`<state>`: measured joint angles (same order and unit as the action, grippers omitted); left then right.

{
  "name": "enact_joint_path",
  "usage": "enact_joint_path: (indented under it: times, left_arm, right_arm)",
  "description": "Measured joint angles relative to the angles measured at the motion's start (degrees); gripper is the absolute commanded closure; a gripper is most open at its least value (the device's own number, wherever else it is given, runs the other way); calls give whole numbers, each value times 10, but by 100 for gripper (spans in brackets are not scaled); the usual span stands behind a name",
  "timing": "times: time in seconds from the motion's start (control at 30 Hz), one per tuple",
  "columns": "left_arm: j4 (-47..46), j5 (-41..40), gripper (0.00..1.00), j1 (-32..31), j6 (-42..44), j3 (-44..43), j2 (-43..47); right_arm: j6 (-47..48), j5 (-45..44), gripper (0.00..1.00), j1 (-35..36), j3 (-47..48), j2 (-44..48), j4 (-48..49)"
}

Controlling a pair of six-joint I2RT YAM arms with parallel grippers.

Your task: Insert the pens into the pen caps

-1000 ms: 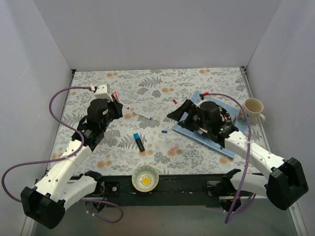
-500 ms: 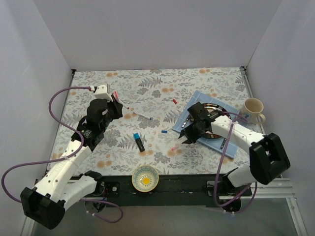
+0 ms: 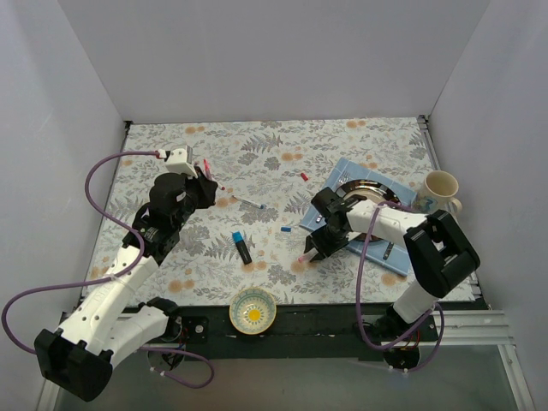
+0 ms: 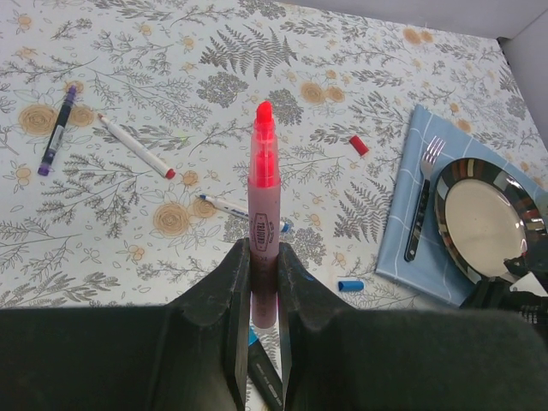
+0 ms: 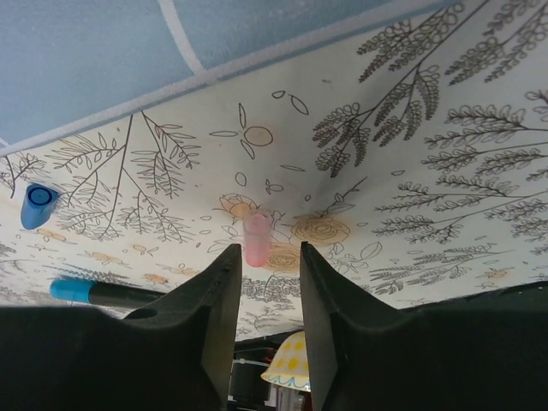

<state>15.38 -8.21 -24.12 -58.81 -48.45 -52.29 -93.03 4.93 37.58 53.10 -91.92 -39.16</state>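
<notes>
My left gripper (image 4: 262, 250) is shut on a pink pen (image 4: 264, 184), which stands out ahead of the jaws with its red tip up; in the top view this gripper (image 3: 204, 177) hovers over the left of the table. My right gripper (image 5: 268, 253) is open and low over the table. A small pink cap (image 5: 256, 240) lies just beyond its fingertips, untouched; from above the cap (image 3: 302, 256) sits at the gripper's (image 3: 313, 250) left. Loose on the cloth lie a black marker (image 3: 243, 248), a white pen (image 3: 248, 203), a blue cap (image 3: 286, 230) and a red cap (image 3: 304, 176).
A steel plate (image 3: 381, 190) and a fork (image 4: 422, 205) rest on a blue napkin (image 3: 387, 255) at the right, with a mug (image 3: 441, 193) beyond. A patterned bowl (image 3: 253, 310) sits at the near edge. Another white pen (image 4: 137, 147) and a dark-blue pen (image 4: 57, 130) lie far left.
My right arm has swung from above the plate down and left to the pink cap, and its jaws have narrowed. The left gripper has barely moved, still holding the pink pen.
</notes>
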Motion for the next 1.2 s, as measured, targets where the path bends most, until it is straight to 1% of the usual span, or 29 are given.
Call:
enact_joint_path:
  times: [0.23, 0.43, 0.47, 0.53, 0.6, 0.67, 0.77, 0.8, 0.83, 1.03, 1.1, 1.2]
  left_arm:
    - [0, 3, 100, 0, -2, 0, 2]
    - [0, 3, 100, -1, -1, 0, 3]
    - [0, 3, 100, -1, -2, 0, 3]
    - [0, 3, 100, -1, -2, 0, 3]
    - [0, 3, 100, -1, -1, 0, 3]
    - [0, 3, 100, -1, -1, 0, 3]
    - [0, 3, 100, -1, -1, 0, 3]
    - [0, 3, 100, -2, -1, 0, 3]
    - [0, 3, 100, -2, -1, 0, 3]
    - [-2, 15, 100, -10, 0, 0, 3]
    - [-7, 32, 100, -17, 2, 0, 3]
    - [-14, 78, 100, -27, 6, 1, 3]
  right_arm:
    - [-12, -12, 59, 3, 0, -17, 33]
    - [-16, -13, 60, 7, 0, -31, 38]
    - [-17, -13, 67, 9, 0, -31, 38]
    - [-17, -15, 72, 12, 0, -31, 38]
    - [-17, -14, 79, 15, 0, -32, 37]
    - [-17, -13, 83, 17, 0, -33, 34]
    - [-16, -17, 86, 18, 4, -35, 28]
    - [-14, -20, 90, 19, 9, -38, 22]
    - [-12, -24, 98, 20, 14, -41, 17]
    - [31, -55, 99, 27, 28, -46, 9]
    - [68, -59, 99, 27, 28, -44, 18]
    - [133, -91, 99, 26, 32, -36, 34]
